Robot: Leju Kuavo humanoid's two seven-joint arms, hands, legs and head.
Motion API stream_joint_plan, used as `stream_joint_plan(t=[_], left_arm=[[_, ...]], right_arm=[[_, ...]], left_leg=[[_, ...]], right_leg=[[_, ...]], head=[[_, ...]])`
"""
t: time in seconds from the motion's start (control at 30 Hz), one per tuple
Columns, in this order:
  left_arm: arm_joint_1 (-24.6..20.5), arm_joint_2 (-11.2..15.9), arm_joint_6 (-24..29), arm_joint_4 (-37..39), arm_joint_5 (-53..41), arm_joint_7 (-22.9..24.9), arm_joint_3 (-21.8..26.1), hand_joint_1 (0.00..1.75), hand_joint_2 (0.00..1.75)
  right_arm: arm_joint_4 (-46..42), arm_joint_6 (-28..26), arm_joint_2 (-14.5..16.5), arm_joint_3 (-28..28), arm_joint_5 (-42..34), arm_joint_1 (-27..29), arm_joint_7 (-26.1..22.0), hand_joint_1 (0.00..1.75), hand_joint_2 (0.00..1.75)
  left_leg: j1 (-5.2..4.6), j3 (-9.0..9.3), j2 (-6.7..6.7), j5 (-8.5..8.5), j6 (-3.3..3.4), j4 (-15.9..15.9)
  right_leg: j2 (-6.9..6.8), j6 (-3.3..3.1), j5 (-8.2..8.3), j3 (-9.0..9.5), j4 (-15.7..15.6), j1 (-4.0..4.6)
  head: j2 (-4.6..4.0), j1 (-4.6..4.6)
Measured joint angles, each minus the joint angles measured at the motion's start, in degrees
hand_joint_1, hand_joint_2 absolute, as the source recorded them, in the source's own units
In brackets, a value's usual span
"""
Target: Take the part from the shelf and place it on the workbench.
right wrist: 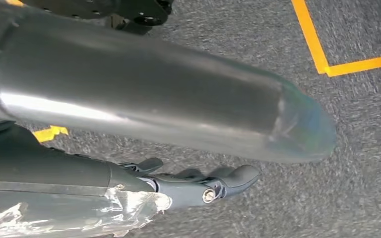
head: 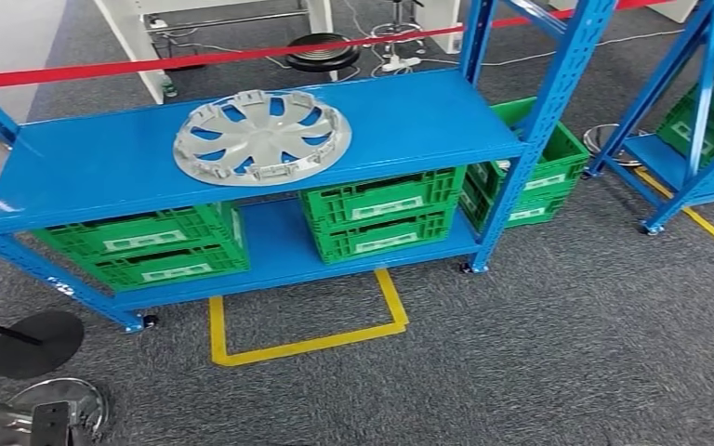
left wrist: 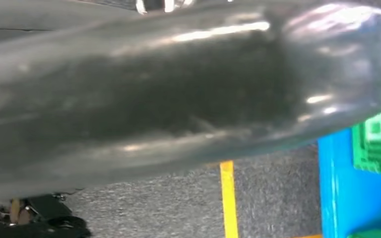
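Observation:
The part is a grey plastic wheel cover with curved spokes. It lies flat on the top tier of a blue metal shelf, about in the middle. In the right wrist view my right hand hangs over grey carpet, dark fingers stretched out and holding nothing. It is far from the wheel cover. A blue shelf edge shows in the left wrist view.
Green crates fill the lower tier, with more behind the right upright. Yellow floor tape marks a square in front of the shelf. A red barrier tape runs behind it. A second blue shelf stands right; round stand bases lie lower left.

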Motion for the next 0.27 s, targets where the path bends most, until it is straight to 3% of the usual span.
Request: stream_joint_plan(t=[0.03,0.07,0.17,0.2,0.27], left_arm=[[0.1,0.0,0.0,0.0,0.0,0.0,0.0,0.00,0.00],[0.2,0.0,0.1,0.0,0.0,0.0,-0.1,0.00,0.00],[0.2,0.0,0.1,-0.1,0.0,-0.2,-0.2,0.00,0.00],[0.1,0.0,0.1,-0.2,0.0,-0.2,-0.3,0.00,0.00],[0.0,0.0,0.1,-0.3,0.0,-0.3,-0.4,0.00,0.00]], right_arm=[[0.0,-0.5,0.0,0.0,-0.3,0.0,0.1,0.00,0.00],[0.0,-0.9,0.0,0.1,-0.6,0.0,0.2,0.00,0.00],[0.0,-1.5,0.0,0.3,-1.2,0.1,0.6,0.00,0.00],[0.1,-1.5,0.0,0.3,-1.3,0.1,0.6,0.00,0.00],[0.1,-1.5,0.0,0.4,-1.4,0.1,0.7,0.00,0.00]], left_leg=[[-0.01,0.01,0.11,0.46,0.08,0.3],[-0.04,1.21,0.34,1.93,0.24,-1.7],[-0.58,7.41,3.71,6.51,1.06,-13.0],[-0.78,8.47,4.56,6.91,1.34,-15.1],[-0.97,8.74,4.36,6.81,1.73,-16.0]], right_leg=[[-0.81,-0.05,-0.06,0.04,0.0,0.07],[-1.57,-0.05,-0.12,0.15,0.0,0.13],[-3.49,0.38,-0.56,0.45,0.1,0.48],[-4.08,0.62,-0.76,0.44,0.1,0.64],[-4.97,1.00,-1.00,0.42,0.0,0.80]], head=[[0.00,-0.01],[0.00,-0.01],[0.00,-0.03],[0.00,-0.02],[0.00,0.01]])
